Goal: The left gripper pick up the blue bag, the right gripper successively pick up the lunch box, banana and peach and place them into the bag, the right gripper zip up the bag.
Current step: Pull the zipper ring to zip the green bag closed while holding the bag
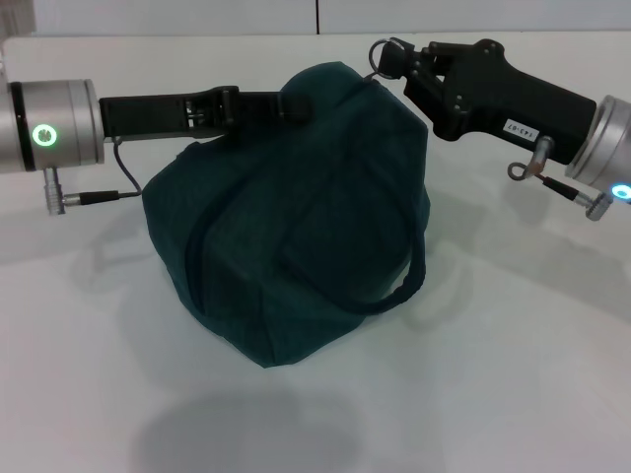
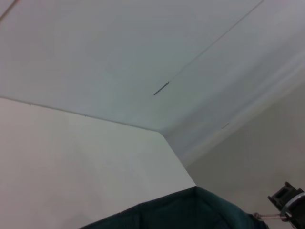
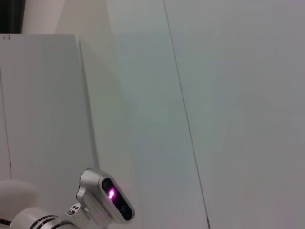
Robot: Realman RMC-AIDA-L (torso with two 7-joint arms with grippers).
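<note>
Blue bag (image 1: 296,212): one, on the table (image 1: 89,394), top bunched shut.
Left gripper (image 1: 288,104): at bag's top left, fingers half open, closing on fabric, apparently to steady it.
Right gripper (image 1: 392,61): at bag's top right, fingers pinched on ring zipper pull (image 1: 379,49); zipping appears underway.
Lunch box, banana, peach: none visible.

Your left gripper (image 1: 286,103) comes in level from the left, fingers half open and closing at the top of the blue bag (image 1: 296,217). Your right gripper (image 1: 391,61) angles in from the right, pinched on the ring zipper pull (image 1: 379,49).
</note>
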